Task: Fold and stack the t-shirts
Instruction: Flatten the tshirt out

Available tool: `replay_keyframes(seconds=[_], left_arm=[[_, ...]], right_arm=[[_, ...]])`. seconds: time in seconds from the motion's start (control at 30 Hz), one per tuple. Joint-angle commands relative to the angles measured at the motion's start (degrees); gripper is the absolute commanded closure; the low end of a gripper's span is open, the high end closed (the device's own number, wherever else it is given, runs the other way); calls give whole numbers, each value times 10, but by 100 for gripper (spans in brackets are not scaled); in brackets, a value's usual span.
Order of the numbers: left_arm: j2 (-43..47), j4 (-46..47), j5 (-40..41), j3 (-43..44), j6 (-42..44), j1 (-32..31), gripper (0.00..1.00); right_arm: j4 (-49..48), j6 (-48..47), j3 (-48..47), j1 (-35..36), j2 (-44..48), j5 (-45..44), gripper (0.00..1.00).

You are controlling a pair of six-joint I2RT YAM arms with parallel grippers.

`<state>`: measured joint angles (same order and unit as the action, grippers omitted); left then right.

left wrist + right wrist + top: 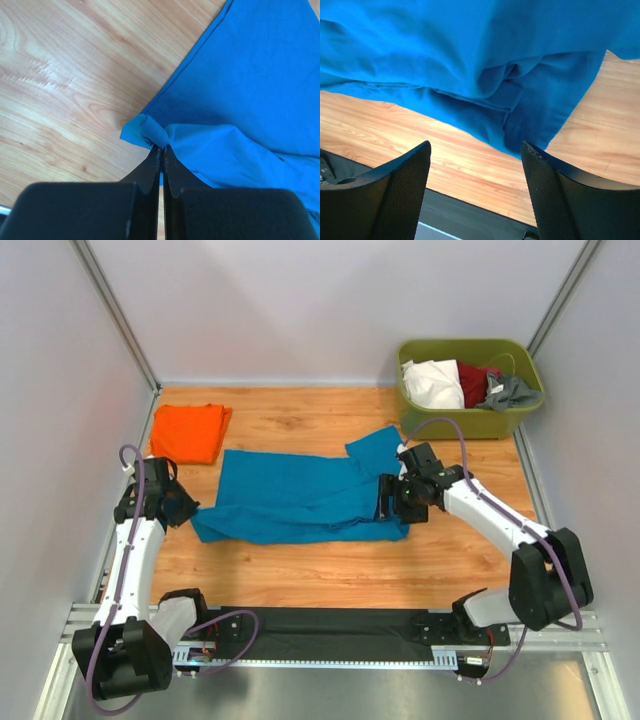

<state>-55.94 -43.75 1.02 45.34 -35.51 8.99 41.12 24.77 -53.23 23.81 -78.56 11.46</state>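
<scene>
Mid-fold, the teal t-shirt [300, 502] lies centre-frame on the worktop [300, 575]. The left end effector [160, 147] is clamped on its left corner. The right end effector [476, 145] gapes empty and probably needs a grip on the right hem next.

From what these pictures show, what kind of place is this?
Probably a robot test cell: plain pale walls enclose a wooden table, two arms are bolted at its near edge, and a green tub holds clothes.
</scene>
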Motion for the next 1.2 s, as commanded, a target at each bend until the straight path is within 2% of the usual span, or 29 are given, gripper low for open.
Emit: replay_keyframes(seconds=[0.0, 0.03, 0.1, 0.13, 0.2, 0.23, 0.33, 0.5, 0.53, 0.63, 0.7, 0.73, 0.83, 0.9, 1.0, 1.1, 1.17], left_arm=[[0, 17, -6, -2, 10, -1, 100], [0, 17, -7, -1, 11, -2, 100], [-1, 14, -5, 2, 12, -1, 100], [0, 13, -4, 2, 12, -2, 100], [-2, 9, 2, 4, 12, -1, 100], [-2, 9, 2, 5, 13, -1, 100], [-6, 11, 2, 5, 13, -1, 100], [-21, 18, 0, 8, 13, -1, 100], [-23, 20, -2, 9, 14, -1, 100], [-34, 24, -5, 14, 16, -1, 100], [-39, 24, -5, 19, 18, -1, 100], [-40, 24, -4, 20, 18, -1, 100], [-38, 21, -2, 24, 22, -1, 100], [-37, 19, -1, 23, 23, -1, 100], [-37, 22, -1, 19, 21, -2, 100], [-38, 25, -5, 18, 20, -1, 100], [-40, 25, -5, 19, 20, -1, 100]], right_arm=[[-31, -18, -4, 6, -36, 2, 27], [-32, -18, -5, 9, -45, 7, 37], [-25, -20, -5, 16, -62, 9, 49], [-24, -20, -1, 27, -62, 8, 61], [-16, -12, 17, 42, -53, 8, 70], [-12, -9, 25, 47, -47, 8, 82], [0, 13, 47, 67, 4, 9, 93], [28, 59, 97, 74, 79, -10, 92], [29, 55, 102, 75, 84, -16, 87], [72, 27, 85, 73, 62, -10, 82], [99, 15, 76, 73, 28, -14, 72], [99, 16, 76, 70, 20, -15, 60], [106, 22, 35, 49, 22, -27, 35], [101, 26, 5, 11, 26, -22, 29], [78, 24, -42, -25, 26, -20, 30], [42, -5, -52, -29, 6, -24, 33], [27, -21, -42, -29, -17, -14, 39]])
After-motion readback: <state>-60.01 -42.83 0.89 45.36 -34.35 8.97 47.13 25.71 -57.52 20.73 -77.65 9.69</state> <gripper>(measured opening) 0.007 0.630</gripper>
